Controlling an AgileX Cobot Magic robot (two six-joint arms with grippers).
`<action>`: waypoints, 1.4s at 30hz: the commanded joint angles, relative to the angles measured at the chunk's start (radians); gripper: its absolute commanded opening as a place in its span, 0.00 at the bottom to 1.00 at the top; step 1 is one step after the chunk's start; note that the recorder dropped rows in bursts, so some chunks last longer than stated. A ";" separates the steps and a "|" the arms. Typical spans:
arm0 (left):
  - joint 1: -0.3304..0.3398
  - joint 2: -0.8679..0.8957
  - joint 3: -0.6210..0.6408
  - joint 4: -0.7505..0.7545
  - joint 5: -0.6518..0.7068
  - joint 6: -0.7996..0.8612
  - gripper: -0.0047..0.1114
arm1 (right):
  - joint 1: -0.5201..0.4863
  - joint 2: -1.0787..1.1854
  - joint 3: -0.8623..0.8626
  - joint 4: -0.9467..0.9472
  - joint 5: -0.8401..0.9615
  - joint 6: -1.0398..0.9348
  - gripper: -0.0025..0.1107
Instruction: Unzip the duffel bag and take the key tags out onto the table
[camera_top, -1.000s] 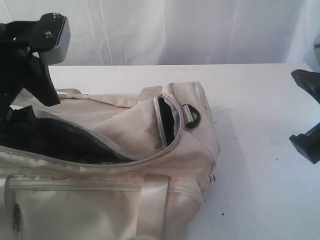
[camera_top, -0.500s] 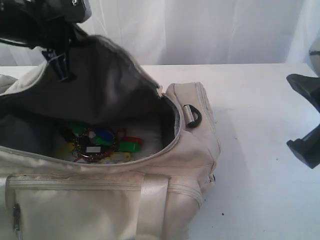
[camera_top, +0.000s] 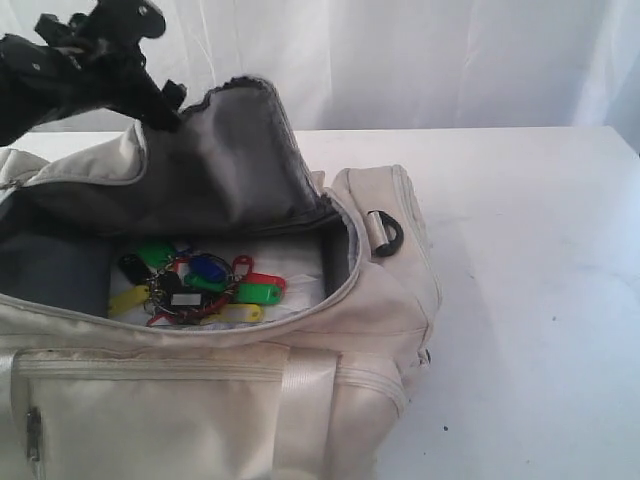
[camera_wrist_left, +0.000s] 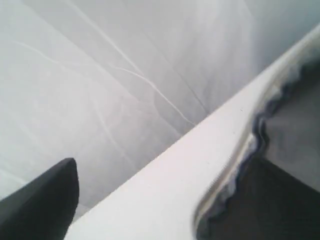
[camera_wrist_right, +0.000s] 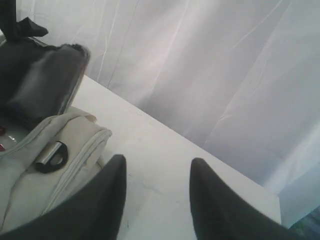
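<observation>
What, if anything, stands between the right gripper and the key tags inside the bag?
Nothing covers the key tags: the duffel bag gapes open, flap raised. Only its end wall lies toward the right gripper.

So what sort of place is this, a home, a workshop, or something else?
Most likely a robot lab or test bench, not a home: a wide white table, a white cloth backdrop draped behind it, and a black robot arm at the open duffel bag.

A creased white curtain (camera_top: 450, 60) hangs behind, softly lit
</observation>
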 joint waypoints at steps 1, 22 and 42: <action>-0.005 -0.152 -0.006 -0.073 -0.027 0.040 0.83 | 0.001 -0.003 0.005 -0.017 -0.012 0.009 0.37; -0.003 -0.442 0.019 0.216 1.176 -0.588 0.04 | 0.001 -0.003 0.005 -0.011 -0.024 0.011 0.37; 0.007 -1.071 0.755 0.376 0.525 -0.655 0.04 | 0.001 0.296 -0.219 0.311 -0.012 -0.063 0.02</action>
